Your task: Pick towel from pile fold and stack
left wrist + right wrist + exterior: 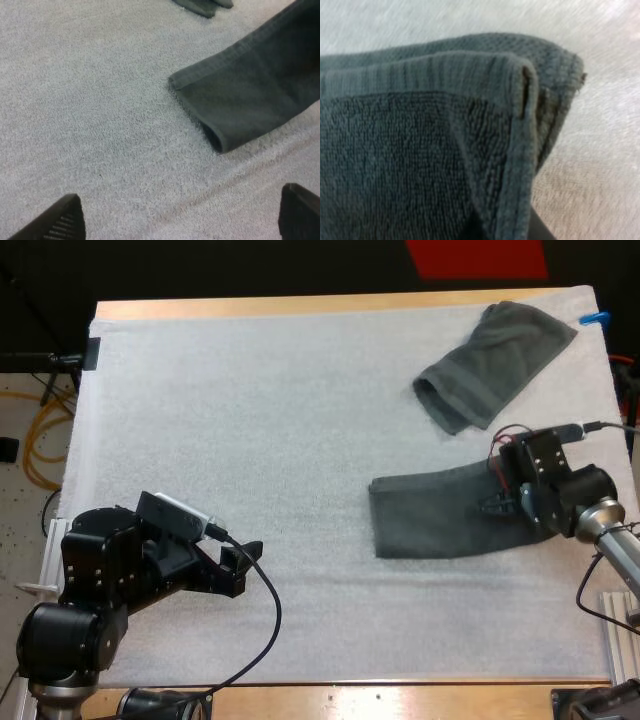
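No writing, label, brand, number or sign is readable here.

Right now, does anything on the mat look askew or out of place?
Yes: on the folded towel held by the right gripper, the corner layers sit offset, not edge on edge. The crumpled towel lies slanted at the mat's far right corner.

**Hidden and Cut Off**

Our right gripper [508, 502] covers the flat towel's [440, 515] end near the bench's [330, 305] right edge. In the left wrist view that towel runs out of frame and the crumpled towel [202, 5] is a mere sliver; our left fingers [57, 222] are cropped too.
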Tool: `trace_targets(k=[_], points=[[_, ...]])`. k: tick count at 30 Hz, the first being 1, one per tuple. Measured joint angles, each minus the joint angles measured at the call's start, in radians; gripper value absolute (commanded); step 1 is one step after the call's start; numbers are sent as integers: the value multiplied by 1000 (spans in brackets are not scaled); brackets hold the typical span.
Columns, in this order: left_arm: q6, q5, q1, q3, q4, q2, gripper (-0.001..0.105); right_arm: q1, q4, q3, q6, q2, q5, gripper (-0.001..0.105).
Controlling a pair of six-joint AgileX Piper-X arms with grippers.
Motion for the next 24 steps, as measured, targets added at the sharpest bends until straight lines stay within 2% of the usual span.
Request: trace_targets(k=[3,10,14,18,24], points=[[0,0,0,0,0,0,76,0,3,-30,56,0,-70,1],[0,22,0,0,-22,0,76,0,-74,-40,302,23,-405,1],[0,23,0,0,-24,0,76,3,-132,-40,402,80,-556,1],[0,23,0,0,-24,0,76,50,-172,-40,462,137,-627,1],[0,23,0,0,-24,0,76,164,-258,-40,527,202,-642,1]])
